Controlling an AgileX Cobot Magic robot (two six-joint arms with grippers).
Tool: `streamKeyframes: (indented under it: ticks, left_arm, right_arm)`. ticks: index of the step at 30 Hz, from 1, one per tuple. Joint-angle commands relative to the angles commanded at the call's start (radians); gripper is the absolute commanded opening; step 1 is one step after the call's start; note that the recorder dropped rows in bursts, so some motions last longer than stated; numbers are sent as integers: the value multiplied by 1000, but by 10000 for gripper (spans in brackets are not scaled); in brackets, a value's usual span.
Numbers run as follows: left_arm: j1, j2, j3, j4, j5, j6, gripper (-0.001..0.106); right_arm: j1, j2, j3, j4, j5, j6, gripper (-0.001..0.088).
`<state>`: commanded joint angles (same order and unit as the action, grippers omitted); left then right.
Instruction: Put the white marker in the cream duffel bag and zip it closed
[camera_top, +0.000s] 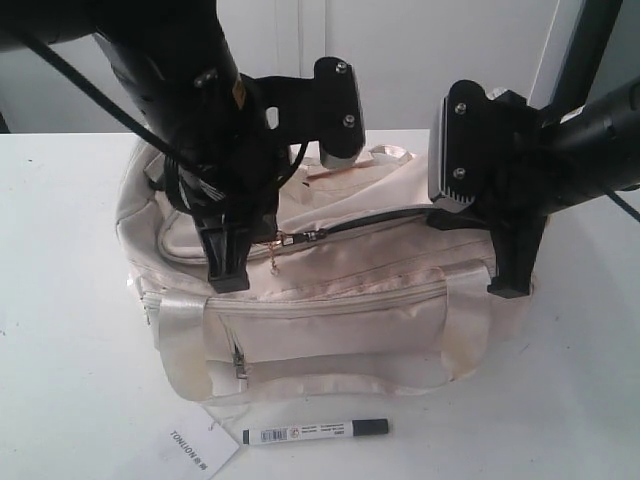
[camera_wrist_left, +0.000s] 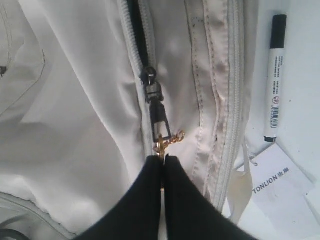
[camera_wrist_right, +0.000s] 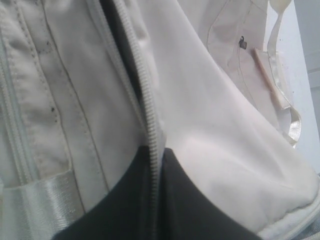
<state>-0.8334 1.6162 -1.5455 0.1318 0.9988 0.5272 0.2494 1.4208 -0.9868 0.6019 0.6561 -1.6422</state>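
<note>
Cream duffel bag (camera_top: 350, 320) lies on white table (camera_top: 60, 380). Top zipper partly open: a narrow dark slit runs from slider (camera_wrist_left: 152, 87) toward the right arm's side, and only dark lining shows inside. Front pocket (camera_top: 330, 345) zipped shut.

White marker (camera_top: 315, 431) is outside the bag, flat on the table just in front of it, one end near paper tag (camera_top: 190, 450) printed TONLION.

Left gripper (camera_wrist_left: 163, 159): fingers pressed together, pinching the gold chain (camera_wrist_left: 171, 141) hanging off the slider's pull.

Right gripper (camera_wrist_right: 156, 152): fingers closed, clamping the zipper tape (camera_wrist_right: 145, 90) at the slit's far end.
</note>
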Motion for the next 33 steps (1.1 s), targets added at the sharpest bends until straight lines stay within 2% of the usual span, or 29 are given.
streamKeyframes:
  ticks: [8, 24, 33]
  left_arm:
    - [8, -40, 17, -23, -64, 42, 0]
    - [26, -215, 283, -33, -285, 63, 0]
    - [26, -256, 370, -5, -370, 79, 0]
  right_arm:
    - [0, 0, 0, 0, 0, 0, 0]
    - [0, 0, 0, 0, 0, 0, 0]
    - [0, 0, 0, 0, 2, 0, 0]
